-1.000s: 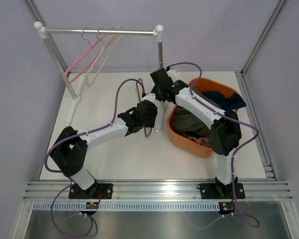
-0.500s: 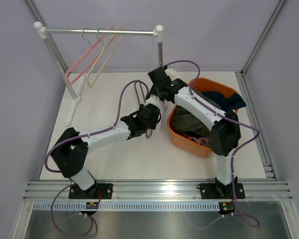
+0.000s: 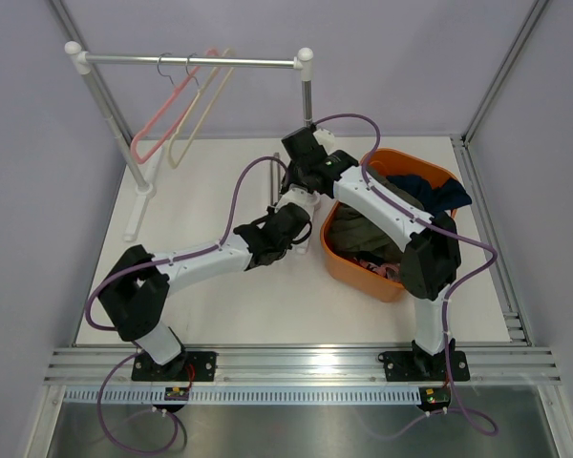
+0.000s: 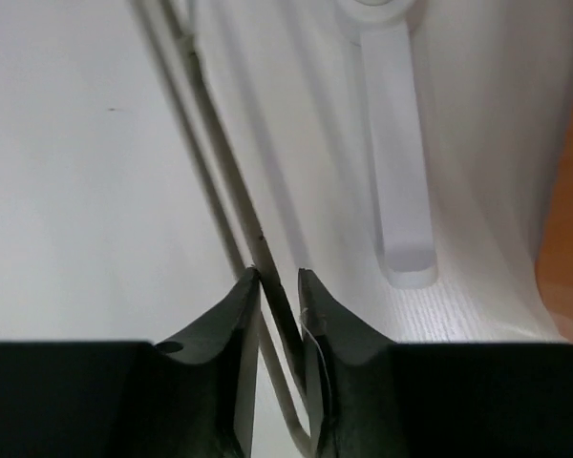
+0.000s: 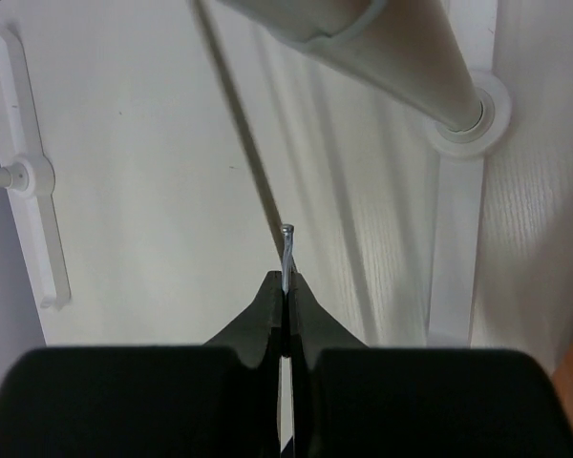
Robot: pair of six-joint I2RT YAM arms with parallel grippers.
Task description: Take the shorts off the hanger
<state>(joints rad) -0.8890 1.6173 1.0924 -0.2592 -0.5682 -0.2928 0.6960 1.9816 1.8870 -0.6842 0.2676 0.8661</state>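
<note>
While the right gripper (image 5: pixel 285 280) pinches its tip, the hanger (image 5: pixel 286 246) runs near-to-far.

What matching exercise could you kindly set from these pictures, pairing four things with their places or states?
Things:
1. pink hanger
2. olive green shorts
3. right gripper
4. orange basket

Places or states:
A. lying in the basket
B. standing on the right side of the table
C. hanging from the rail
D. shut on the metal tip of the wire hanger

Pairs: 1-C; 2-A; 3-D; 4-B
</note>
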